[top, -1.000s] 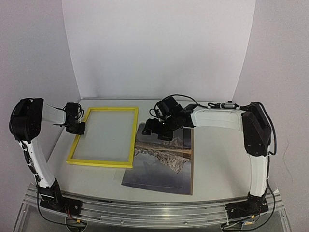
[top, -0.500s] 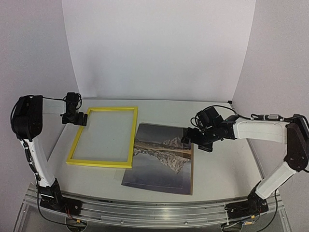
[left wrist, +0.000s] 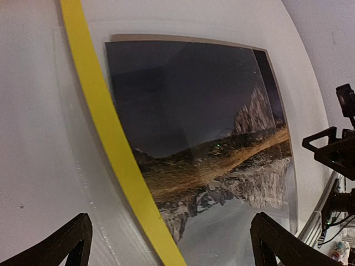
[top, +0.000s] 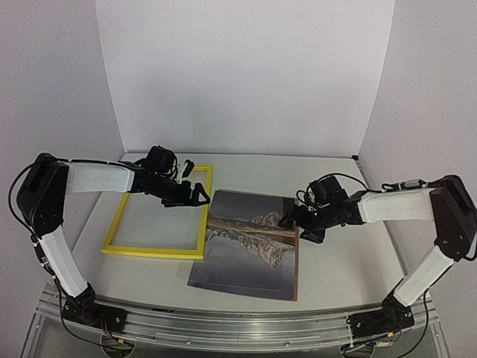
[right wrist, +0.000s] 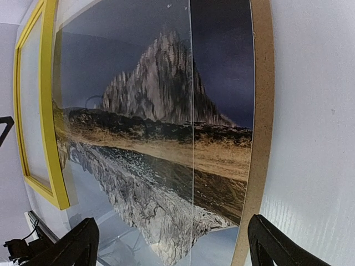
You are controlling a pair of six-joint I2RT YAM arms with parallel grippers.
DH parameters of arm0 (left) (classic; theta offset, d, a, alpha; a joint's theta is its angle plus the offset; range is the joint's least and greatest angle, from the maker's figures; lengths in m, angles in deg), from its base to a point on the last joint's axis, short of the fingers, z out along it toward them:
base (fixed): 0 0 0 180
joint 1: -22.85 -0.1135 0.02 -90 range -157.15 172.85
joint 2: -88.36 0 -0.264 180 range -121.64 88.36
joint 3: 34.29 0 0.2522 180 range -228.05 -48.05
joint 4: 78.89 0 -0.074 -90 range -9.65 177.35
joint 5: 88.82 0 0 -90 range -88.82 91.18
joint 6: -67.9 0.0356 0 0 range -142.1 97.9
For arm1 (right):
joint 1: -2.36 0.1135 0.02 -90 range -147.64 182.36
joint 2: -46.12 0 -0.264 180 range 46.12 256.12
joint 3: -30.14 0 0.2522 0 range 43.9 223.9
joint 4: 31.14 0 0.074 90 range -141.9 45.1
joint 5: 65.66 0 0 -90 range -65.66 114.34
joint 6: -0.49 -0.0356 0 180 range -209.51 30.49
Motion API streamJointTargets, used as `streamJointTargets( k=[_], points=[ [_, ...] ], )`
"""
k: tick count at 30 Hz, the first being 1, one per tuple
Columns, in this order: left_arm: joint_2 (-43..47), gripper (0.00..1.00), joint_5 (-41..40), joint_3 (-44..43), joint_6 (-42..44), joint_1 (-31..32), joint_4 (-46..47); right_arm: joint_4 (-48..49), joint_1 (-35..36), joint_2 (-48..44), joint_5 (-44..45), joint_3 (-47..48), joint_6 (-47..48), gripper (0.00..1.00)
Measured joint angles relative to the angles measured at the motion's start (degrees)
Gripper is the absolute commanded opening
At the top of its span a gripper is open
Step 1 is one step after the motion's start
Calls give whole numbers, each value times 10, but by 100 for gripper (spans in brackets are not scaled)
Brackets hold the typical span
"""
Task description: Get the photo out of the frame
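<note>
The yellow frame lies flat on the left of the table with bare table showing through it. The photo of mountains over water lies to its right on a brown backing sheet, its left edge beside the frame's right bar. My left gripper is open above that bar near its far end; the left wrist view shows the bar and the photo beyond my gripper. My right gripper is open over the photo's right edge. My gripper spans the photo and backing.
A clear sheet lies over most of the photo, its straight edge running down the print. White backdrop walls close in the table at the back and sides. An aluminium rail runs along the near edge by the arm bases.
My left gripper left the frame's far left corner, opened, and swung right over the frame's right bar. My right gripper drew back from the photo's far edge to its right edge.
</note>
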Motion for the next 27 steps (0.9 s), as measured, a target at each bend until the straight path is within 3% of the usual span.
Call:
streamJointTargets(
  k=[4, 13, 27],
  points=[
    [-32, 99, 56, 1, -28, 34, 24, 30, -13, 30, -23, -4, -1, 86],
    [-88, 99, 80, -11, -48, 73, 47, 60, -23, 53, -49, -24, -7, 84],
    [-161, 100, 23, -123, -53, 186, -6, 81, -23, 46, -42, -42, -44, 79]
  ],
)
